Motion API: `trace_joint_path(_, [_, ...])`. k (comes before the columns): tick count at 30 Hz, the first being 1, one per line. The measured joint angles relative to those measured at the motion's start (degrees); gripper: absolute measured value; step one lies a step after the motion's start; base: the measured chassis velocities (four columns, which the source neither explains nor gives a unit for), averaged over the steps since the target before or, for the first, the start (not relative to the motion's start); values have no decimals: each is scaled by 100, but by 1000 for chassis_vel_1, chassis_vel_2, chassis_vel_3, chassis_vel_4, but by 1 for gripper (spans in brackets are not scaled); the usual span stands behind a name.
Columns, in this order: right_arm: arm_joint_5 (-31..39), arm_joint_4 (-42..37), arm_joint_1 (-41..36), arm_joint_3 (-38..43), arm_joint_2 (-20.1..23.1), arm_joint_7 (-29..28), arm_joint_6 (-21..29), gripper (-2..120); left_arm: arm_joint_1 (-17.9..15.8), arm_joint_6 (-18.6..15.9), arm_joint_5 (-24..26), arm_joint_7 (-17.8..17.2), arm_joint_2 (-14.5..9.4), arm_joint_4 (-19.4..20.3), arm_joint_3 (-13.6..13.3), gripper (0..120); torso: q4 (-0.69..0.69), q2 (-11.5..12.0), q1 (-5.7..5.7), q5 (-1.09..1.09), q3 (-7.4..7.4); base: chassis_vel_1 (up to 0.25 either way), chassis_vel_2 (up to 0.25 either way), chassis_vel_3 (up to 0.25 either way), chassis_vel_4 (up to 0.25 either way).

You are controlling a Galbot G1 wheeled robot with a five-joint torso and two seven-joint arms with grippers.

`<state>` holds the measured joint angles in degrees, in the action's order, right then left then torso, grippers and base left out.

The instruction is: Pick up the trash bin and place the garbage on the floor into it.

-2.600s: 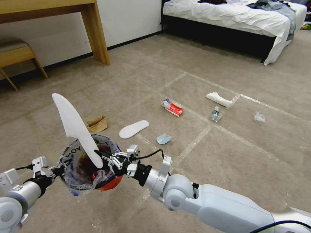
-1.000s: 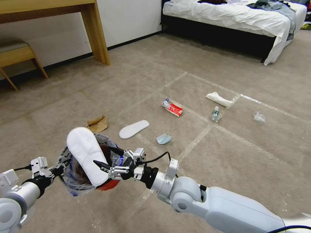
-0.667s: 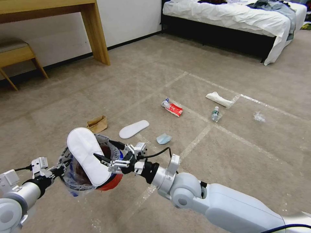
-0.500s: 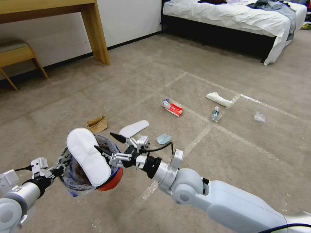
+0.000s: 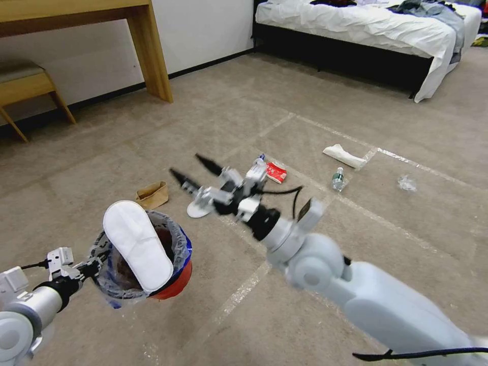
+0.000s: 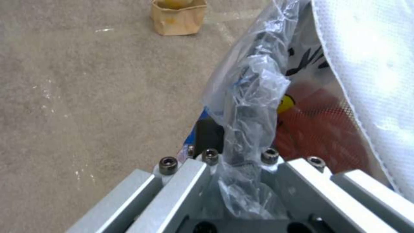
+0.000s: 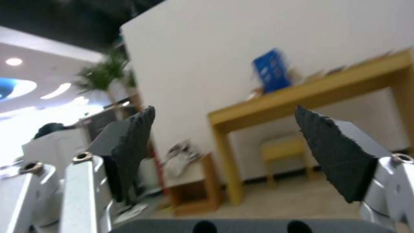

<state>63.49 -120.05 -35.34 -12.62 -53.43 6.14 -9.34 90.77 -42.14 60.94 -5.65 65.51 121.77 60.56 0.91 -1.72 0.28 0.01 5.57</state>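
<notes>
Beige carpet (image 5: pixel 244 122) crossed by shiny tape lines is stretching toward a white-sheeted bed (image 5: pixel 366 25), with litter scattered mid-floor. Held above the floor, the red trash bin (image 5: pixel 170 282) is carrying a white slipper (image 5: pixel 137 244) that is jutting past its bag-lined rim, the left gripper (image 5: pixel 94 264) clenching its jaws on the rim's plastic. Beside the bin, the right gripper (image 5: pixel 190 170) is hanging with jaws spread and empty. A brown paper bag (image 5: pixel 152 194) is lying just beyond the bin.
</notes>
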Motion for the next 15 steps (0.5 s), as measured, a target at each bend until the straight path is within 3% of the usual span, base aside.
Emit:
trace_joint_path(4, [-310, -8, -277, 1060, 127, -348, -88, 95, 14, 0, -52, 51, 70, 11, 81, 1, 1, 0, 0, 0, 0, 0, 0, 0, 0])
trace_joint_path(11, [-1070, -45, -832, 2020, 175, -771, -183, 98, 208, 0, -264, 137, 257, 121, 330, 1, -2, 0, 0, 1, 0, 0, 0, 0, 0])
trace_joint_path(15, [-2598, -185, -2046, 3465, 129, -947, -280, 98, 245, 7, -409, 140, 419, 158, 358, 1, 1, 0, 0, 1, 0, 0, 0, 0, 0])
